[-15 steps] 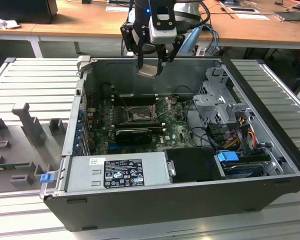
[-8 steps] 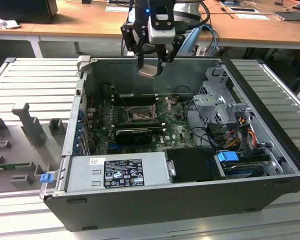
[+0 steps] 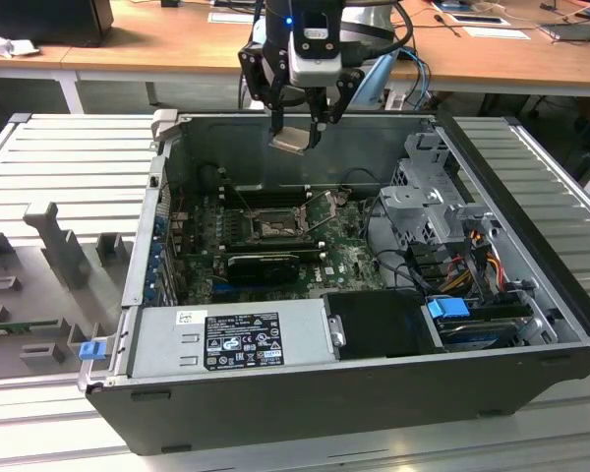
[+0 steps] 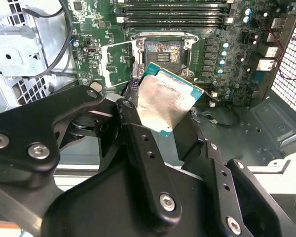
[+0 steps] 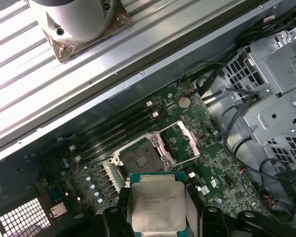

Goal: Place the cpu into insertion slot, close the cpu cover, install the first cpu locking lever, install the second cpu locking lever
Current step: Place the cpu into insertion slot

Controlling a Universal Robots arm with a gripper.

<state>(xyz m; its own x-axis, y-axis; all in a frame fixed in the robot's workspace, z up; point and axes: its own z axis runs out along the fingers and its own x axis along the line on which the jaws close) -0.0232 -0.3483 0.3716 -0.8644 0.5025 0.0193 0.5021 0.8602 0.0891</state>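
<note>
My gripper (image 3: pixel 297 131) hangs above the open computer case (image 3: pixel 531 246), near its back wall, shut on the cpu (image 3: pixel 289 139). In both wrist views the cpu (image 4: pixel 166 101) (image 5: pixel 157 203) shows its dull silver top and green edge, pinched at two opposite sides between the black fingers (image 4: pixel 133 118). Well below it on the green motherboard (image 3: pixel 349 258) lies the insertion slot (image 3: pixel 272 228) (image 4: pixel 163 51) (image 5: pixel 140 157), its dark pin field bare. The cpu cover (image 4: pixel 119 60) (image 5: pixel 180 142) is swung open beside the slot.
Long black memory slots (image 3: pixel 265 195) run behind the socket and more of them lie in front of it. A power supply (image 3: pixel 241 339), a metal drive cage (image 3: pixel 428 197) and loose cables (image 3: pixel 472 251) fill the case. A grey moulded tray (image 3: pixel 49 256) sits at the exterior view's left.
</note>
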